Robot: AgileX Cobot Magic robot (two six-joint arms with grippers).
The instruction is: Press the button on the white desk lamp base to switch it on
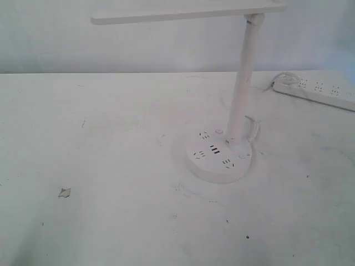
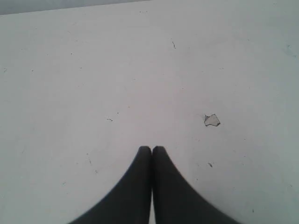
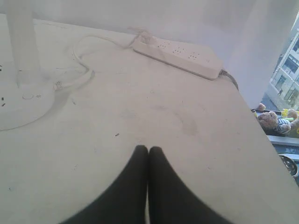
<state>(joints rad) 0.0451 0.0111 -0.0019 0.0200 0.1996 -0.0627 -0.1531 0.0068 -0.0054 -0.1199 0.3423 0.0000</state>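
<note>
A white desk lamp (image 1: 243,77) stood in the right half of the exterior view, on a pale, scuffed white surface (image 1: 111,221). Its round white plastic base (image 1: 208,168) lay a little right of the centre of the frame. The base showed socket holes, three dark USB slots (image 1: 213,149) and a small round button (image 1: 218,132) near the foot of the slim white pole (image 1: 239,94). The pole rose to the upper right of the frame, and the long flat bar head (image 1: 183,12) reached from there to the left along the upper edge.

A long white power strip (image 1: 319,88) lay at the right edge of the frame, well apart from the base. A small grey chip mark (image 1: 65,192) was in the lower left of the frame.

No arm appeared in the exterior view. In the left wrist view the left gripper (image 2: 152,149) had its dark jaws pressed together with nothing between them, above the bare surface near the chip mark (image 2: 211,120). In the right wrist view the right gripper (image 3: 148,149) also had its jaws closed on nothing. It was apart from the base (image 3: 18,112); a thin white cable (image 3: 79,79) curved beside the base, and the power strip (image 3: 180,56) lay beyond it.
</note>
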